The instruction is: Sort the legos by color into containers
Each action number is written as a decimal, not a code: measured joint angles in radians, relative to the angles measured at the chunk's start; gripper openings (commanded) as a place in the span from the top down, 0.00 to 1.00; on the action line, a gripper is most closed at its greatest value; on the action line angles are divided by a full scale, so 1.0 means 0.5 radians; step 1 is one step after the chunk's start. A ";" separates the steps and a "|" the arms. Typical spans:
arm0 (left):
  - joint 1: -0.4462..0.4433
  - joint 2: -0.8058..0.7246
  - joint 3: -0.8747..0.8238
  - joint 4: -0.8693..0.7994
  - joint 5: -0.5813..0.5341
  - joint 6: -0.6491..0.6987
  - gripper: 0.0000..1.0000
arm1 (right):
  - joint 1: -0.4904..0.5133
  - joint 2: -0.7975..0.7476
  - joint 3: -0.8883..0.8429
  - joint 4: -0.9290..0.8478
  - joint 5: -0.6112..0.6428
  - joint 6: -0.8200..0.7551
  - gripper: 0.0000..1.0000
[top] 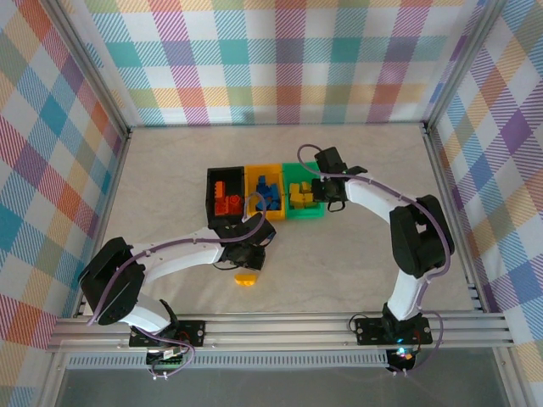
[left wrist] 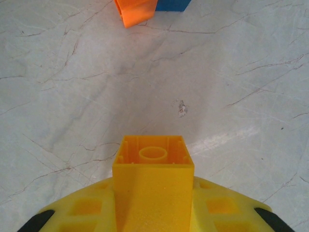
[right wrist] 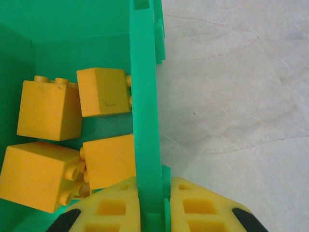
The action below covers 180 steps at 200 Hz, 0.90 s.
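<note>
Three containers stand joined in a row: black point(top: 214, 191) with orange legos point(top: 227, 204), yellow point(top: 254, 175) with blue legos point(top: 268, 196), green point(top: 303, 213) with yellow legos point(top: 299, 195). My left gripper point(top: 246, 273) hovers over the table in front of the row, shut on a yellow lego point(left wrist: 153, 169) whose hollow underside faces outward. An orange lego point(left wrist: 135, 10) and a blue one point(left wrist: 173, 5) lie on the table ahead of my left gripper point(left wrist: 153, 203). My right gripper point(right wrist: 154, 195) is shut on the green container's right wall point(right wrist: 145, 121), with yellow legos point(right wrist: 48, 108) inside.
The marble-look table point(top: 356, 254) is bare to the right of the containers. Metal frame rails point(top: 280, 326) and checked walls point(top: 51, 170) bound the workspace. The right arm point(top: 416, 237) arches over the table's right side.
</note>
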 measured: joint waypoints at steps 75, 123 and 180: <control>0.000 0.000 0.053 -0.010 0.000 0.001 1.00 | -0.009 0.019 -0.030 -0.027 -0.030 0.009 0.49; 0.001 0.001 0.172 -0.018 0.000 0.011 1.00 | -0.026 -0.169 -0.154 0.021 -0.097 0.070 0.45; 0.054 0.375 0.800 -0.063 0.027 0.108 1.00 | -0.073 -0.794 -0.554 0.154 -0.116 0.204 0.43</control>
